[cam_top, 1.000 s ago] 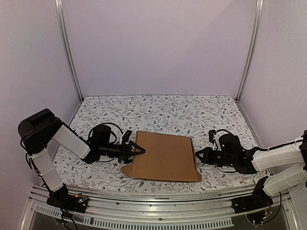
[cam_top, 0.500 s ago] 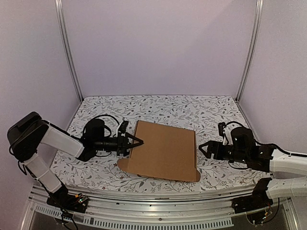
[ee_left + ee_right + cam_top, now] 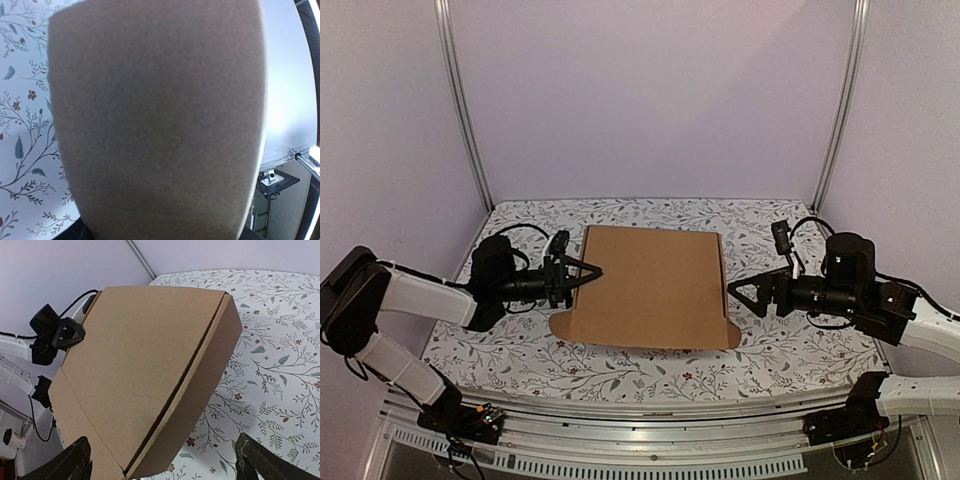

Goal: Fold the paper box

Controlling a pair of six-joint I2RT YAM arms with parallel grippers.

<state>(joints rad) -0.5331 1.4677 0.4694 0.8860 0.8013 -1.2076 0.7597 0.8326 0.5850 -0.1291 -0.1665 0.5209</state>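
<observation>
Two fingers of the right gripper (image 3: 740, 295) now stand wide apart, having just released the flat brown corrugated-cardboard paper box (image 3: 650, 285). Only the left gripper (image 3: 582, 275) clamps its left edge. The box, lifted off the floral tablecloth (image 3: 650, 215), still has its front flap sticking out.

L tool (image 3: 582, 278) gripping, R tool (image 3: 740, 296) spread wide, both arms reaching inward.

I worked in a lab test booth, plain lilac walls (image 3: 650, 100), aluminium corner posts (image 3: 463, 100), floral table cloth (image 3: 640, 212), extrusion rail (image 3: 650, 425) in front.
</observation>
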